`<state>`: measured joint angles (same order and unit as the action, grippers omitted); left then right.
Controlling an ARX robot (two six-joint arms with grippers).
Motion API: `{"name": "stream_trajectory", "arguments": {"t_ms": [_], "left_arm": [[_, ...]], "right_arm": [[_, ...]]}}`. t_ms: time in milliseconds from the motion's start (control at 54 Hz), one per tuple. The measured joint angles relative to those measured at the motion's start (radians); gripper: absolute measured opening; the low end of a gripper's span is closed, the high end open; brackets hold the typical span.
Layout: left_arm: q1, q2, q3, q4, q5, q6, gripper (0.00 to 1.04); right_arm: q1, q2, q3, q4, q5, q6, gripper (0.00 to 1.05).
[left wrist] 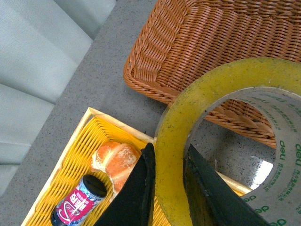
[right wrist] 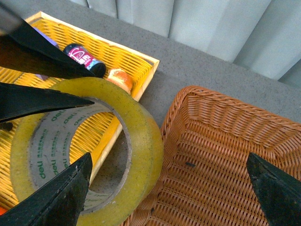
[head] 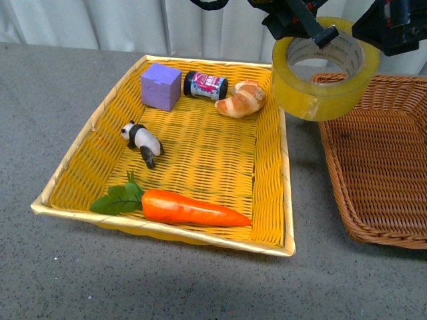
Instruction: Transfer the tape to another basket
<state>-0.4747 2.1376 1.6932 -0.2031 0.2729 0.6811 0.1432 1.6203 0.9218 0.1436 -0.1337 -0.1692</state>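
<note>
Progress: roughly halfway, as a judgement. Pickup done, carry nearly done, handover, lowering and release left. Grips the wide roll of translucent yellowish packing tape [head: 325, 93] in the left gripper [head: 315, 32], black fingers [left wrist: 136, 197] clamped on the roll's wall, one inside the white printed core, one outside. Hangs tilted in the air beside the far left corner of the brown woven wicker rectangular basket [head: 380, 160], above the strip of grey table [head: 305, 153] along that basket's left rim. Touches no wicker; cannot tell whether any part overhangs the braided rim. Holds nothing in the right gripper [head: 393, 27], spread wide apart above the brown basket's far edge, near the roll. No tape inside the brown basket yet. Needs, most likely, a handover to the right gripper, a short shift over the brown basket's floor, a descent, then an opening of the right fingers. To the brown basket's left, apart from it: bright yellow woven basket [head: 270, 193] with pale edges, no part of the remaining step.
</note>
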Motion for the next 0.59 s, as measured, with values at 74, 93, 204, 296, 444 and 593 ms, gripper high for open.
{"name": "stream_trajectory", "arguments": {"t_ms": [74,93,204,296,444,593], "left_arm": [[0.001,0.000,0.000,0.000,0.000,0.000,0.15],[0.001,0.000,0.000,0.000,0.000,0.000,0.15],[0.001,0.000,0.000,0.000,0.000,0.000,0.15],[0.000,0.000,0.000,0.000,0.001,0.000,0.15],[0.001,0.000,0.000,0.000,0.002,0.000,0.14],[0.000,0.000,0.000,0.000,0.003,-0.005,0.14]], "right_arm": [[0.004,0.039,0.026,-0.023,0.002,0.008,0.96],[0.005,0.048,0.032,-0.026,0.002,0.009,0.96],[0.008,0.088,0.050,-0.042,0.013,0.020,0.96],[0.008,0.100,0.061,-0.047,0.022,0.043,0.92],[0.010,0.101,0.063,-0.061,0.024,0.063,0.64],[0.017,0.101,0.063,-0.070,0.019,0.073,0.39]]}}
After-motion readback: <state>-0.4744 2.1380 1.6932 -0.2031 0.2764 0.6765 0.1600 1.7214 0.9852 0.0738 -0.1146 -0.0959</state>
